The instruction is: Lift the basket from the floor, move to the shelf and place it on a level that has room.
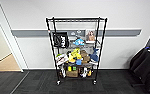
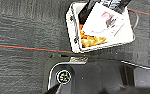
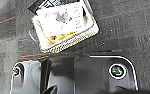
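The cream woven box-shaped basket sits on the dark grey carpet floor, stuffed with packets, so it looks stiff but light; grab both short ends; both hands are open

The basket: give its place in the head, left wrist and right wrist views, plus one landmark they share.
Head view: the basket is not in this picture; the shelf stands against the wall.
Left wrist view: the basket sits above the dark robot plate, over the carpet.
Right wrist view: the basket lies just above the plate.
Shared landmark: the dark grey carpet floor.
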Motion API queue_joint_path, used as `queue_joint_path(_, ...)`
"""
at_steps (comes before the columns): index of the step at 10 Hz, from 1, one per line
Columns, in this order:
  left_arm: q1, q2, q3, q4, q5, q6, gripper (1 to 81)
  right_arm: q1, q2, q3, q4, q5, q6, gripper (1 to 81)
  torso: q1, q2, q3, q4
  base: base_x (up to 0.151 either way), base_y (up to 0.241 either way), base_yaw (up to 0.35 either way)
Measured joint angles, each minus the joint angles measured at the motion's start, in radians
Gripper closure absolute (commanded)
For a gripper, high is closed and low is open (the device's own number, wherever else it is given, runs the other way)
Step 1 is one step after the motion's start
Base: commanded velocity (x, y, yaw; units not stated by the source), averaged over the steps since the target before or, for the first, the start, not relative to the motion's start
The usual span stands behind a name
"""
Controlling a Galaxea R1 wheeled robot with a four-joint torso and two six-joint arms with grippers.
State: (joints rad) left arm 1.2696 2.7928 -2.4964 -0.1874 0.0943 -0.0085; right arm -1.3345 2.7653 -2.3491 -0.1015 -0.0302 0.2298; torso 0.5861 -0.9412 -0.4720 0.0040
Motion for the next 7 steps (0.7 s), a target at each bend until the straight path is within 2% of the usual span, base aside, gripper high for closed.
queue_joint_path(4, -0.015, 0.004, 0.022, 0.0, 0.031, 0.0, 1.0, 0.083, 0.005, 0.0, 0.012, -0.059, 0.0, 1.0, 0.086, -0.134, -0.013, 0.0, 0.0, 0.0, 0.0)
queue_joint_path(7, -0.041, -0.001, 0.026, 0.0, 0.038, 0.0, 1.0, 0.122, 0.005, -0.003, 0.022, -0.093, 0.0, 1.0, 0.145, -0.227, -0.098, 0.0, 0.0, 0.0, 0.0)
